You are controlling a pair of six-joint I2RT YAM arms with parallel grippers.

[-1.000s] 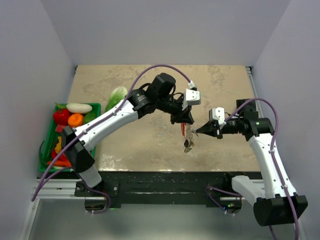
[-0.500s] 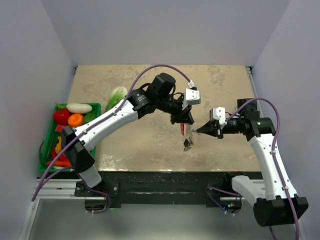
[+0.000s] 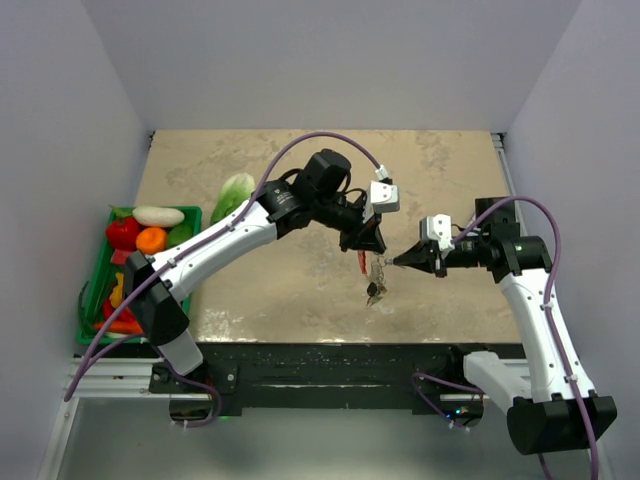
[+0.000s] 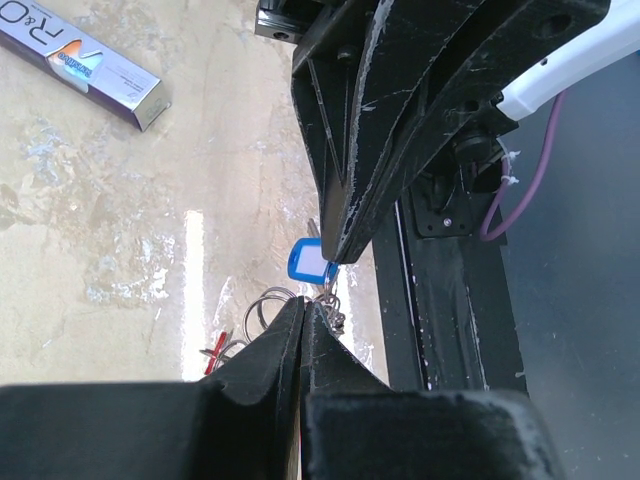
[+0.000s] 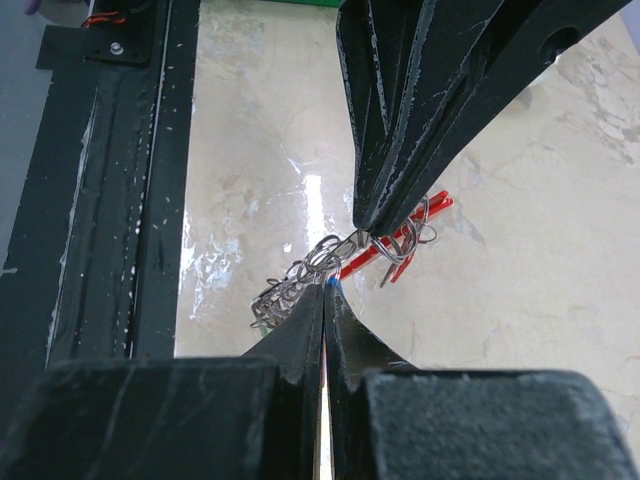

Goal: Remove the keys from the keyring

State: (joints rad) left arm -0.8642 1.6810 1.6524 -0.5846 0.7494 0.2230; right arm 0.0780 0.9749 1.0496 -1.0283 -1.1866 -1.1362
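The keyring (image 5: 405,238), thin silver rings with a red fob (image 5: 430,208) and a chain (image 5: 285,292), hangs in the air between both grippers. My left gripper (image 3: 371,246) is shut on the rings from above; in its wrist view its tips (image 4: 304,303) meet at the rings (image 4: 268,304). My right gripper (image 3: 397,262) comes in from the right, shut on a key's blue tag (image 4: 308,262); only a blue sliver (image 5: 330,285) shows between its fingers. The rest of the keys (image 3: 375,291) dangle below, above the table.
A green basket (image 3: 88,300) of vegetables stands at the table's left edge, and a pale green vegetable (image 3: 235,192) lies beside it. A long white-and-purple box (image 4: 85,62) lies on the table. The black front rail (image 3: 330,360) runs just below the hanging bunch.
My left gripper has barely moved with the ring; the dangling bunch has swung a little. My right gripper has stayed put.
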